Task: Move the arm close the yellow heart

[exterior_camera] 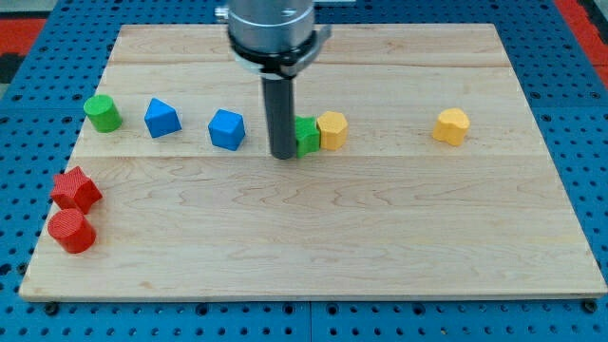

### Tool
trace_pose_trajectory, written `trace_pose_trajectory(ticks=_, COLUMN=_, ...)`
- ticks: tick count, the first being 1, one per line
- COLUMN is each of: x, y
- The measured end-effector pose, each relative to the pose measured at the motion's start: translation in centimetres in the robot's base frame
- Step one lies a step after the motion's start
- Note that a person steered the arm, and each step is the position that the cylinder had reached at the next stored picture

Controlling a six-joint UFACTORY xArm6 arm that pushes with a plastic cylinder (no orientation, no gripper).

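Wooden bench (313,247) on blue pegboard, viewed from one long side. Dark rod hanging from a grey housing at 12 o'clock of the bench, lower end set down just above bench centre. My tip (284,155) planted against the left flank of a green block (309,136), which sits at roughly 2 o'clock of it and is partly hidden by the rod, shape not legible. Yellow block (332,129), roughly six-sided, touching the green block at its 3 o'clock. Yellow heart (452,125), shape judged from a rounded outline and only fairly certain, standing alone at 3 o'clock of my tip, well apart, beyond both the green block and the yellow block, with bare wood all round it. Blue cube (227,129) near my tip at about 10 o'clock, not touching. Blue triangle-like block (161,118) at 9 o'clock of the cube, apart from it. Green cylinder (102,113) farther along the same row, near the bench's 9 o'clock edge. Red star-like block (75,190) and red cylinder (72,231) touching or nearly so, toward the 8 o'clock corner, the cylinder at 6 o'clock of the other. Claw state: cannot tell, rod only in view.
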State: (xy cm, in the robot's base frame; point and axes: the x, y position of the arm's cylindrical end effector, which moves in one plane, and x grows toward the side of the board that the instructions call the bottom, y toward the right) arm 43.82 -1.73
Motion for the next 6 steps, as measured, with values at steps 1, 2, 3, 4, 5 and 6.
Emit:
trace_pose_trajectory(ticks=1, x=-0.8, y=1.3)
trace_pose_trajectory(ticks=2, x=3.4, y=0.7)
trace_pose_trajectory(ticks=3, x=3.7, y=-6.4)
trace_pose_trajectory(ticks=4, x=2.6, y=-10.1)
trace_pose_trajectory(ticks=5, x=-0.7, y=-8.7)
trace_pose_trajectory(ticks=6, x=-1.4, y=-6.8)
